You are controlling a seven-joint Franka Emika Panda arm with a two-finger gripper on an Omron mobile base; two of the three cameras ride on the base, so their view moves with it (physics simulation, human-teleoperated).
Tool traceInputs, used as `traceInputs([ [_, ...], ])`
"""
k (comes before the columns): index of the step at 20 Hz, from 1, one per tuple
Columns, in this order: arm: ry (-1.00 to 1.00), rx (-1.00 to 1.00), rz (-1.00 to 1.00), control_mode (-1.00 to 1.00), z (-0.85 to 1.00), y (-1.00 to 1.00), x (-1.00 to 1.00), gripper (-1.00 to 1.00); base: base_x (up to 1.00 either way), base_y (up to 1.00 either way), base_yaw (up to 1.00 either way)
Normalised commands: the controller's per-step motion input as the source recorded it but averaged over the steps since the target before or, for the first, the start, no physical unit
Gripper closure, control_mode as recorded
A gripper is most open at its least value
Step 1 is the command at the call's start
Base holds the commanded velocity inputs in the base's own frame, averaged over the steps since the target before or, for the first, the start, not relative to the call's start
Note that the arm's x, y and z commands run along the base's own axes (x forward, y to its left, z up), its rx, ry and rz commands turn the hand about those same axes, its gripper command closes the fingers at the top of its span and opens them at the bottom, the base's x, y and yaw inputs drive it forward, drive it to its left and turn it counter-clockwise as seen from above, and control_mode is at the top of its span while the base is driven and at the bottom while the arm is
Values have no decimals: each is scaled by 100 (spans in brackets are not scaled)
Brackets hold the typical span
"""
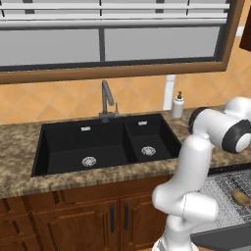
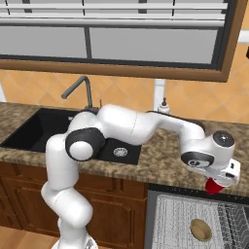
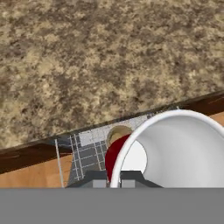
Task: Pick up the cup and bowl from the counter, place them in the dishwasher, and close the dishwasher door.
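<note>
- We see the fingers (image 3: 114,183) pinched almost shut on the rim of the red cup (image 2: 213,186), one on each side of its thin wall in the hand view.
- In the right base view the cup hangs under the hand, clear of the granite tabletop (image 2: 160,158), at the front edge above the open dishwasher (image 2: 194,221).
- Its whitish inside faces the hand camera, with the rim close to the lens.
- The tan-brown bowl (image 2: 201,229) lies on the grey wire rack (image 1: 226,193) of the dishwasher, below the cup and apart from it.
- The bowl also shows on the rack at the right edge of the left base view.
- The black double sink (image 1: 105,142) sits well left of the cup, with a faucet (image 1: 106,102) behind it and a white soap dispenser (image 1: 178,105) at the wall.
</note>
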Motion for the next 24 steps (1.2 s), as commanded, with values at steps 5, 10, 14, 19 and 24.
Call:
traceInputs([
  [5, -24, 12, 23, -100, 15, 0, -100, 100, 0, 0, 0],
  [10, -25, 12, 27, -100, -1, 2, -100, 100, 0, 0, 0],
  [14, -15, 5, 28, -100, 0, 2, -100, 100, 0, 0, 0],
  [19, 3, 0, 22, -100, -47, 0, -64, 100, 0, 0, 0],
  [24, 2, 0, 9, -100, -38, 0, -13, 100, 0, 0, 0],
])
